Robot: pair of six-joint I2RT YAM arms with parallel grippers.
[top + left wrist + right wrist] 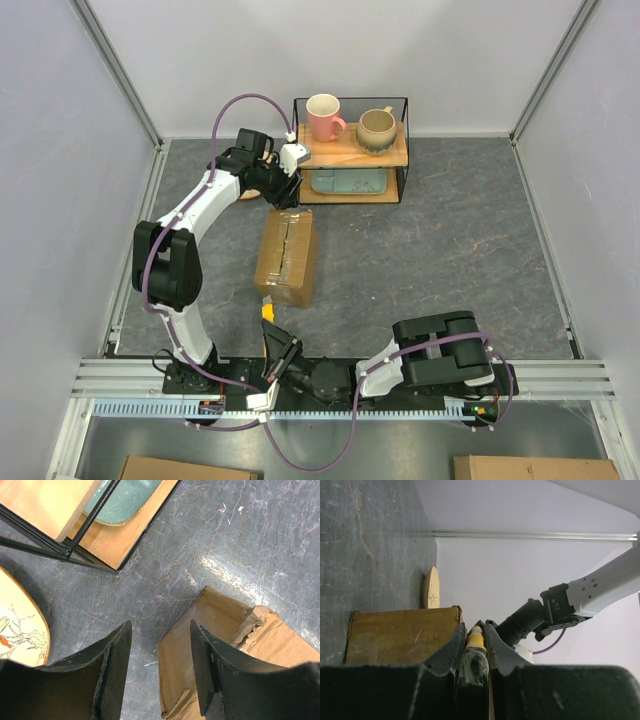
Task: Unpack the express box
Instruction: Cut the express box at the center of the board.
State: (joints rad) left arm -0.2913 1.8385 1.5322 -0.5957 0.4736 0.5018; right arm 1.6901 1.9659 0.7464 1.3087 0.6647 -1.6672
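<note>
The express box [287, 258], a brown carton with clear tape along its top seam, lies lengthwise in the middle of the table. My left gripper [284, 194] hangs open over its far end. In the left wrist view the left gripper [160, 627] straddles the box's [210, 625] far corner, where the cardboard edge is torn; nothing is between the fingers. My right gripper [272, 325] is held up at the box's near end, shut on a yellow tool [268, 311]. The right wrist view shows the yellow tool [475, 639] pinched in the right gripper [475, 626], beside the box [400, 635].
A black wire shelf [400, 150] stands behind the box, with a pink mug [324, 117] and a beige mug [377, 129] on its wooden board and a teal tray [345, 181] below. A round wooden disc [20, 625] lies left of the shelf. Plain cardboard boxes [190, 468] lie below the near rail.
</note>
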